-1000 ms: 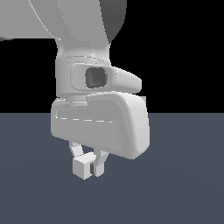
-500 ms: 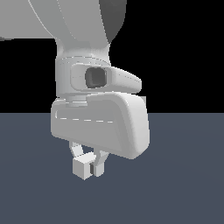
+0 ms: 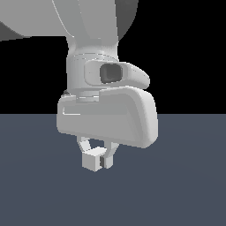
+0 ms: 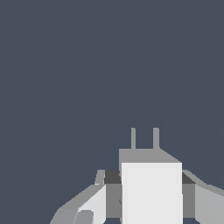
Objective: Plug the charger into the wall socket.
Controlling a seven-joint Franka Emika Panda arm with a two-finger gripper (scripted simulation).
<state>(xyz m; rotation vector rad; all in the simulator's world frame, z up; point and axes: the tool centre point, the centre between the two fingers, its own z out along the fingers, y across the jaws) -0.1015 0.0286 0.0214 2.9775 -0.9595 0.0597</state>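
You had the arm's fingers closed on the charger, one finger on each side of the small off-white block, so the block sat pinched between them just under the big white wrist housing. In the exterior view the charger hung at the lower tip of the fingers, clear of the dark blue-grey bench beneath it; you could not tell from that view how far above the surface it was. One pale face of the block was turned towards the exterior view's left, and a darker, shaded face towards the right, next to the finger there. The prongs did not show from that side.

In the wrist view you saw the charger close up: a bright, square near face, a grey upper face sloping away, and two short grey prongs standing out of the far end, side by side and parallel. The fingers flanked the block, with dark pads pressed against both of its sides, so the grip was narrow, no wider than the block itself. Beyond the prongs there was only the flat blue-grey surface. The wall socket showed in neither view, so you could not say where it stood relative to the charger.
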